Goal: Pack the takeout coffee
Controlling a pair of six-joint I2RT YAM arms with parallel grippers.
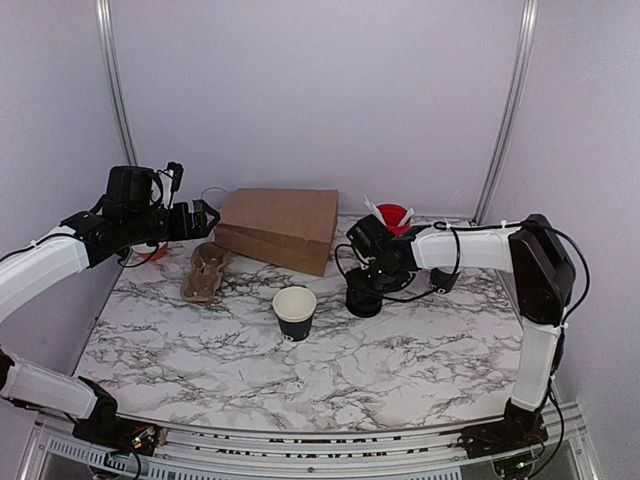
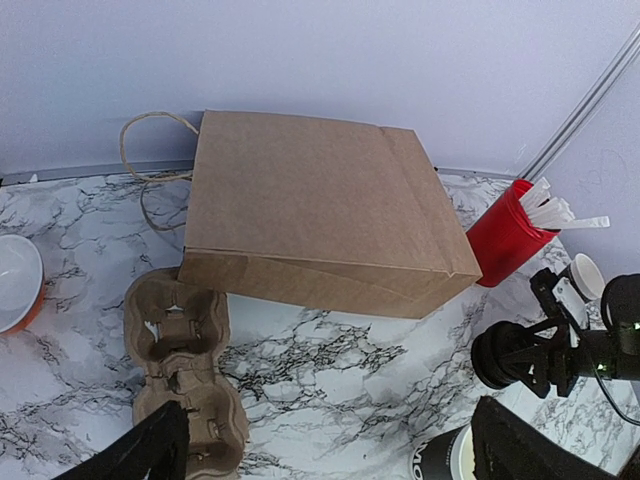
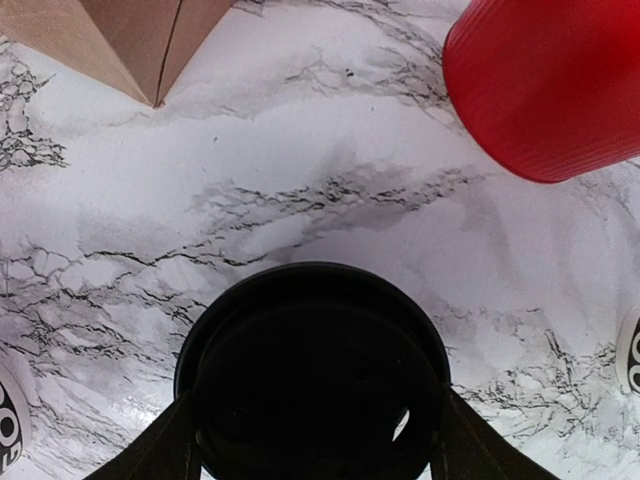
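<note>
The takeout coffee [image 1: 295,312], a small black paper cup with a white inside, stands open near the table's middle; its rim and lettering show at the bottom of the left wrist view [image 2: 445,462]. My right gripper [image 1: 365,295] is low over the table to the cup's right. Its two fingers [image 3: 150,450] press against opposite sides of a flat black round lid [image 3: 310,340]. My left gripper [image 1: 205,215] hangs high at the back left, wide open and holding nothing, above the back end of the cardboard carrier.
A brown paper bag [image 1: 280,228] lies flat at the back centre. A cardboard cup carrier [image 1: 205,272] lies to its left, with an orange bowl [image 2: 15,285] beyond it. A red cup with white sticks [image 1: 393,217] stands at the back right, close behind the right gripper.
</note>
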